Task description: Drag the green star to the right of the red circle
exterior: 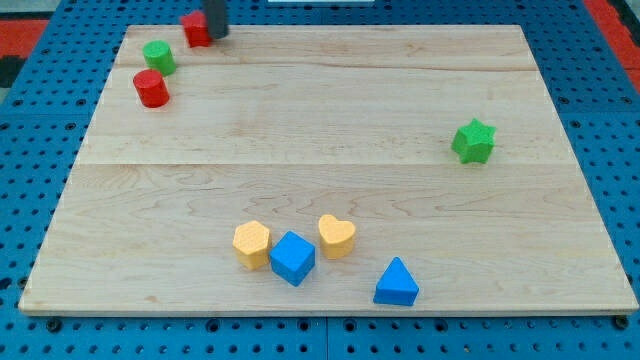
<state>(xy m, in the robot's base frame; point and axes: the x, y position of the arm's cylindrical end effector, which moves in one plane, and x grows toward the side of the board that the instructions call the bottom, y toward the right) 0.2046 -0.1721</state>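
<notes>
The green star (473,141) lies alone at the view's right, on the wooden board (320,130). The red circle (151,88) lies far from it, near the board's top left. My tip (216,33) is at the view's top left, touching the right side of another red block (196,29) whose shape I cannot make out. The tip is far from the green star, to its upper left, and a little up and right of the red circle.
A green round block (158,57) sits just above the red circle. Near the view's bottom lie a yellow hexagon-like block (251,244), a blue cube (292,258), a yellow heart (336,235) and a blue triangle (397,283).
</notes>
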